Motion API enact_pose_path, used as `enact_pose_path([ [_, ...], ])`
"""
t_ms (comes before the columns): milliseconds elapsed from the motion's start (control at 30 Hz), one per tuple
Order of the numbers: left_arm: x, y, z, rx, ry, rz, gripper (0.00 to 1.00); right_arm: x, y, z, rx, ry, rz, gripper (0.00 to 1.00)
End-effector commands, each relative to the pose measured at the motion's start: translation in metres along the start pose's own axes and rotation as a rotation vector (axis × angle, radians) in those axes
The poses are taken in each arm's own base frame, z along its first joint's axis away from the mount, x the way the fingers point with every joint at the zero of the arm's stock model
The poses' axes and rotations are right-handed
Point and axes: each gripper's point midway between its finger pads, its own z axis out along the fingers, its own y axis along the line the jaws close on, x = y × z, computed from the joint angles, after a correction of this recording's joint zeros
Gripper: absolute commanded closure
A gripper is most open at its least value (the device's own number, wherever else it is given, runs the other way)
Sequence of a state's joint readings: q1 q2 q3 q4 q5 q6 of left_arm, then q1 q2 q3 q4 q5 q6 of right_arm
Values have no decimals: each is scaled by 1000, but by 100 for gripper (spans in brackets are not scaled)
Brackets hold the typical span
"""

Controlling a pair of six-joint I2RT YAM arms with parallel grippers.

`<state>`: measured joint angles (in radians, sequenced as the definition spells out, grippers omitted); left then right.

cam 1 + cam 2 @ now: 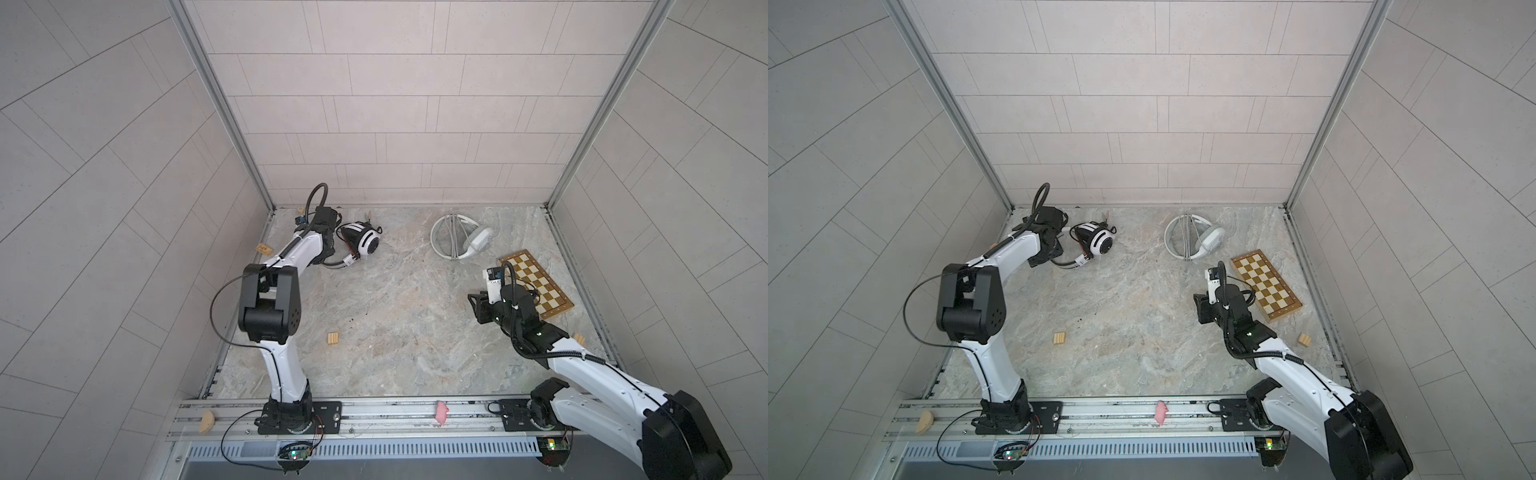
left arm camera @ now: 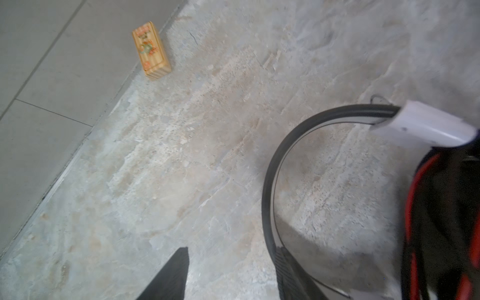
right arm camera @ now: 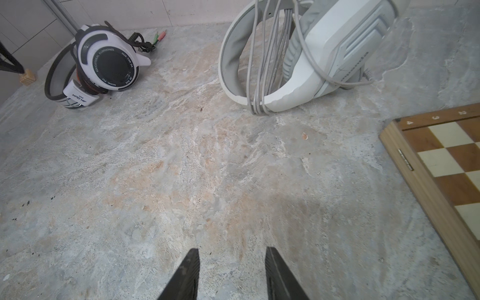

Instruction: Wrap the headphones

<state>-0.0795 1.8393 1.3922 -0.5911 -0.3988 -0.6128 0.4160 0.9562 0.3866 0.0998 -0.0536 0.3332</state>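
The white headphones (image 1: 368,241) (image 1: 1100,242) (image 3: 109,62) with black-striped round cups lie at the back left, their black-red cable (image 2: 415,207) bunched at the cups. My left gripper (image 2: 233,250) (image 1: 328,249) is open beside them. Only bare floor lies between its fingers, and the black headband (image 2: 270,181) runs against one finger. The pale-grey headphones (image 1: 461,241) (image 1: 1196,241) (image 3: 324,52) lie at the back right, with the whitish cable (image 3: 270,65) looped across their band. My right gripper (image 3: 232,252) (image 1: 477,301) (image 1: 1201,305) hangs open and empty, well short of them.
A wooden chessboard (image 1: 540,286) (image 3: 441,168) lies right beside my right arm. Small wooden blocks sit at the left wall (image 2: 152,50) (image 1: 264,248), mid-floor (image 1: 332,338) and far right (image 1: 1304,340). A pink scrap (image 1: 441,411) lies on the front rail.
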Motion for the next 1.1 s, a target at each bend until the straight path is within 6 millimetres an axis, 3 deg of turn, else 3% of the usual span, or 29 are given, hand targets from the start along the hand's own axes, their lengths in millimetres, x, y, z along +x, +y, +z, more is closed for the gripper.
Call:
enact_pose_path([
  [0, -10, 23, -36, 36, -92, -44, 41, 4, -13, -2, 66, 1, -7, 57],
  [167, 26, 50, -72, 187, -148, -82, 43, -27, -41, -23, 252, -58, -19, 54],
  [333, 43, 69, -101, 338, -313, -85, 43, -63, -77, -52, 487, -197, -1, 26],
  [433, 51, 74, -118, 450, -437, -93, 43, -77, -103, -67, 646, -264, -8, 18],
  [467, 53, 77, -120, 472, -484, -104, 41, -79, -114, -73, 713, -282, -11, 16],
  [567, 55, 97, -128, 478, -636, -174, 21, -79, -142, -88, 885, -314, 18, 5],
  [667, 64, 120, -116, 389, -713, -220, 11, -68, -159, -82, 922, -348, 22, 5],
  [800, 69, 140, -106, 285, -769, -247, 10, -44, -163, -56, 839, -407, -13, 8],
  [900, 69, 140, -98, 265, -809, -249, 9, -33, -168, -40, 851, -368, -31, 8],
  [1067, 65, 128, -79, 194, -797, -122, 7, -42, -167, -29, 843, -402, -55, 7],
])
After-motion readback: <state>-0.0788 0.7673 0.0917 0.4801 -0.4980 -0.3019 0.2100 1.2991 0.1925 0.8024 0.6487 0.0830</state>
